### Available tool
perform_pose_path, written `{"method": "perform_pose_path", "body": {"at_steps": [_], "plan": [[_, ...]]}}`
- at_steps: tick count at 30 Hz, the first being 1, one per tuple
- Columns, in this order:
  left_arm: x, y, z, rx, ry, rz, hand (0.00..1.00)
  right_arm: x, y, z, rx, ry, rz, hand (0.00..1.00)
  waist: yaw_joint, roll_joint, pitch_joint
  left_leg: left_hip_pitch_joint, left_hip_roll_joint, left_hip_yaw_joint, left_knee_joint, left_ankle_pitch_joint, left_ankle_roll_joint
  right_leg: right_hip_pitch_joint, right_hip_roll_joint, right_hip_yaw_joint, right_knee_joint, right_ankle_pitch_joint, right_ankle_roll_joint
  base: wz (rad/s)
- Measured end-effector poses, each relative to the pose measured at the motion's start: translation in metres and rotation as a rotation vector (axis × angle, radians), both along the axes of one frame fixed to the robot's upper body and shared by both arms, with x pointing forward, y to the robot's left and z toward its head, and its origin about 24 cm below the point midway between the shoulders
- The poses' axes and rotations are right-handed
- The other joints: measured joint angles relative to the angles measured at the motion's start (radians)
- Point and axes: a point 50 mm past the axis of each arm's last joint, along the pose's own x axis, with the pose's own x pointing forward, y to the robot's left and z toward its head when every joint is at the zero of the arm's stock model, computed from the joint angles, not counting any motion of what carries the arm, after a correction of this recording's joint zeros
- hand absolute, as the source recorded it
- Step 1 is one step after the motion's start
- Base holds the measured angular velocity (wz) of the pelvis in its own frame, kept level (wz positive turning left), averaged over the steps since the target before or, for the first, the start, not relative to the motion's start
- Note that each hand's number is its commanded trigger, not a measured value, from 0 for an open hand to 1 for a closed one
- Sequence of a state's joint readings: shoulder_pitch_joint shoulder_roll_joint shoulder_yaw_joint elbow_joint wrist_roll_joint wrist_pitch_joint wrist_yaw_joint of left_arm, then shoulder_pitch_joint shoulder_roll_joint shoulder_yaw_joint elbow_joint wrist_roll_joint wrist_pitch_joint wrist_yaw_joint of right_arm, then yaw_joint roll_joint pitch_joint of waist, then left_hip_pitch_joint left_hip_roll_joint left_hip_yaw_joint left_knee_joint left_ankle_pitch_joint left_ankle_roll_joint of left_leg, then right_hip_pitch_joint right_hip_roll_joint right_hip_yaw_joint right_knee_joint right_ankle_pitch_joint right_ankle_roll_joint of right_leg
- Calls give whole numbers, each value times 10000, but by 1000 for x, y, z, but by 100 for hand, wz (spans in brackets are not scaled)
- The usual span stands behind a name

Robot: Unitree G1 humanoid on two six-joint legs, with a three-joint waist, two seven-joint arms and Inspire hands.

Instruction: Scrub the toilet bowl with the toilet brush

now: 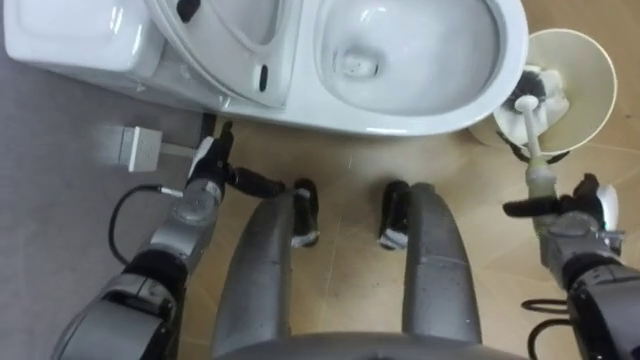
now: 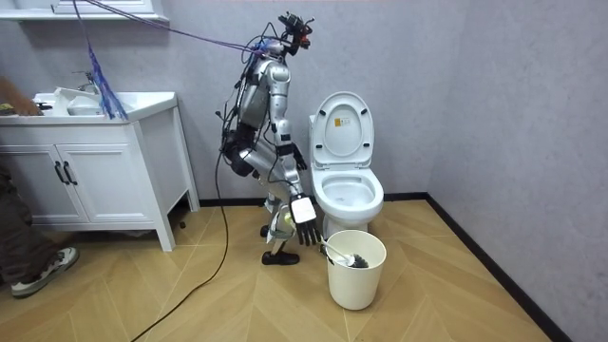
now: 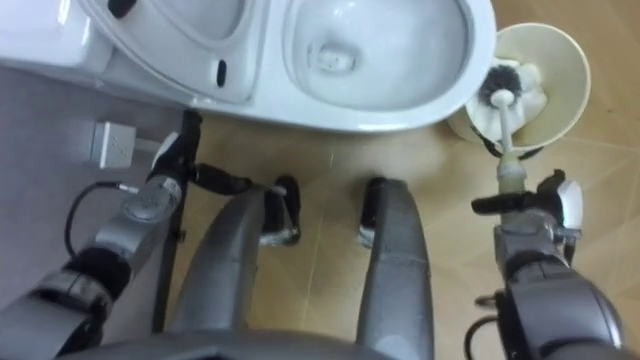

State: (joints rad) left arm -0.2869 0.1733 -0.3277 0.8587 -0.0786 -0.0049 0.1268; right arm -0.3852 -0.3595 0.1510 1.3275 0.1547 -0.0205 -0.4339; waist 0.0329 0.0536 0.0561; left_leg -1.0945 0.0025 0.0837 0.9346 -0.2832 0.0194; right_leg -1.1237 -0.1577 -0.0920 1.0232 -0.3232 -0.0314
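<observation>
The white toilet point(image 1: 420, 118) stands before me with its lid up and its bowl open. To its right is a cream bucket point(image 1: 603, 70) holding the toilet brush point(image 1: 533, 150), head down and white handle sticking up towards me. My right hand point(image 1: 575, 215) is at the handle. It is open, with the thumb pointing left over the handle and the handle's end in its palm. In the room view I stand bent forward beside the toilet point(image 2: 347, 190), right hand point(image 2: 304, 211) spread above the bucket point(image 2: 356, 275). My left hand point(image 1: 205, 170) hangs open by the toilet's base.
A small white box point(image 1: 130, 146) sits on the grey wall left of the toilet. A white vanity cabinet point(image 2: 95, 171) with a sink stands at the room view's left, where a person's leg and shoe point(image 2: 38, 266) show. Wooden floor surrounds the bucket.
</observation>
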Motion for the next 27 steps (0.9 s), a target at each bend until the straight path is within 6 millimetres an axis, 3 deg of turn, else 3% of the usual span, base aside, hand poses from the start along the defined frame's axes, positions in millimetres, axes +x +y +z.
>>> {"method": "perform_pose_path", "body": {"at_steps": [9,17,18,19,20,21,27], "plan": [[2,-6,4,-341,-180,-153,0,4,3,1,-307,205,633,0,17,28,-9,-682,30,7,587,-187,-36,-717,-142,-59,729,-296,-262,5],[2,-14,6,-558,-303,-486,0,5,0,4,-503,218,804,0,28,190,-25,-832,16,1,649,-280,-4,-850,-153,-57,774,-391,-208,0],[1,-15,6,-574,-304,-520,0,5,-1,4,-469,174,726,16,62,216,-26,-846,26,4,675,-306,-4,-866,-145,-53,785,-406,-208,-3],[0,-15,6,-601,-328,-552,0,5,-2,5,-398,102,598,56,125,230,-31,-874,36,4,708,-336,-22,-902,-136,-51,800,-413,-220,-5],[0,-15,6,-612,-339,-561,0,5,-3,5,-381,89,554,87,153,230,-31,-894,30,4,715,-344,-30,-932,-137,-43,813,-416,-224,-3],[0,-16,7,-620,-394,-599,0,4,-4,5,-336,82,457,100,203,230,-30,-957,17,17,743,-348,-33,-1011,-144,-19,874,-434,-225,0],[-6,-18,7,-705,-428,-758,0,0,-9,4,403,-141,-160,100,304,305,-27,-1007,19,32,1106,-561,-60,-1080,-154,71,1288,-696,-227,1]]}}
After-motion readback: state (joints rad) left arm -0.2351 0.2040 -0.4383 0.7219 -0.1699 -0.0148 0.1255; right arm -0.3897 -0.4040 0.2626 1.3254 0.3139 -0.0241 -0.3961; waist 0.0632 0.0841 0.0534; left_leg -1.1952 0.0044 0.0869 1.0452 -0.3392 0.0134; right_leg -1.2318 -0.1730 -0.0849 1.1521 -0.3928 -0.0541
